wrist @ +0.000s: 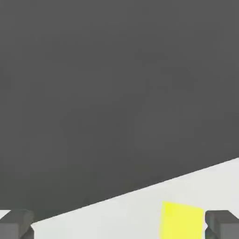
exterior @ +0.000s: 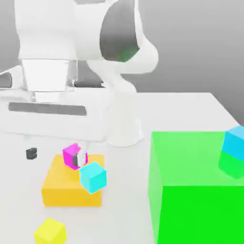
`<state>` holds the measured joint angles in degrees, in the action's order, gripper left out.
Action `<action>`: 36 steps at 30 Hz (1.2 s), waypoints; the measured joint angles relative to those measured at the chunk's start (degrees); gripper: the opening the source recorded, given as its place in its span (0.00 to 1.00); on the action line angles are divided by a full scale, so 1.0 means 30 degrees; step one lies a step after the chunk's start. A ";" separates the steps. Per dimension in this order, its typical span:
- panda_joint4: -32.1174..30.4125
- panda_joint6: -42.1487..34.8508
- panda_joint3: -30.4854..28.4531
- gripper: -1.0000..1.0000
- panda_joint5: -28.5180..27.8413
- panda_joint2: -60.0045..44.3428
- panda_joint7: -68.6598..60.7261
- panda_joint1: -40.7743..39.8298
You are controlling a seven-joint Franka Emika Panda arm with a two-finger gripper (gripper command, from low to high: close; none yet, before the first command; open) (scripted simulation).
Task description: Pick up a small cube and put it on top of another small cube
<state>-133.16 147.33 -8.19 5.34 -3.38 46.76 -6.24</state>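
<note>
Two cyan cubes were in the exterior view: one (exterior: 93, 177) leaning tilted against the front corner of an orange slab (exterior: 66, 188), the other (exterior: 235, 141) sitting at the far right edge of a big green block (exterior: 190, 190). One magenta cube (exterior: 72, 156) rested tilted on the slab's back part, just beside the first cyan cube. One small yellow cube (exterior: 50, 231) lay on the white table (exterior: 124, 209) near the exterior view's bottom left, in front of the slab and apart from it. None of these things carried a label, a brand mark or any readable writing; every face was plain colour.

One white arm (exterior: 119, 43) filled the upper left of the exterior view, its base column (exterior: 123, 119) standing on the table behind the slab and its wide hand body (exterior: 52, 114) held level above the table. One dark fingertip (exterior: 31, 153) hung below the hand at the exterior view's left, and a pale finger (exterior: 85, 157) came down right beside the magenta cube.

Seen from the hand camera, the gripper (wrist: 119, 226) had its two dark fingertips (wrist: 16, 224) far apart at opposite edges, spread wide with nothing between them pinched. The yellow cube (wrist: 181, 220) lay on the table between them, close to one fingertip.
</note>
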 joint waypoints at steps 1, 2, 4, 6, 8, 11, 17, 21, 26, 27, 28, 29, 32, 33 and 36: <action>-0.0019 0.0219 -0.0048 0.50 0.0079 -0.0693 0.0010 -0.0108; -0.0039 0.0437 -0.0107 0.50 0.0154 -0.1385 0.0023 -0.0203; -0.0077 0.0873 -0.0202 0.50 0.0272 -0.2767 0.0072 -0.0449; -0.0117 0.1313 -0.0325 0.50 0.0372 -0.4148 0.0138 -0.0712; -0.0023 0.2015 -0.0250 0.50 0.0581 -0.5530 0.0064 -0.0988; 0.0358 0.3541 0.0250 0.50 0.1123 -0.7607 -0.0319 -0.1442; 0.0471 0.3966 0.0420 0.00 0.1250 -0.8154 -0.0409 -0.1579; 0.0261 0.3216 0.0218 0.00 0.0910 -0.7194 -0.0160 -0.1456; -0.1107 0.1242 -0.0441 0.00 0.0482 -0.3871 0.1040 -0.1155; -0.1552 0.0999 -0.0565 0.00 0.0489 -0.3188 0.1431 -0.1145; -0.2005 0.0767 -0.0732 0.00 0.0495 -0.2504 0.1826 -0.1094; -0.2463 0.0538 -0.0844 0.00 0.0429 -0.1814 0.2288 -0.1103; -0.3850 -0.0130 -0.1159 0.00 0.0060 0.0276 0.3794 -0.1272; -0.4314 -0.0348 -0.1109 0.00 -0.0126 0.0977 0.4347 -0.1514; -0.5706 -0.1004 -0.1058 0.00 -0.0731 0.3084 0.6037 -0.1922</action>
<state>-150.28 144.32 -11.36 3.15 5.87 64.87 -12.01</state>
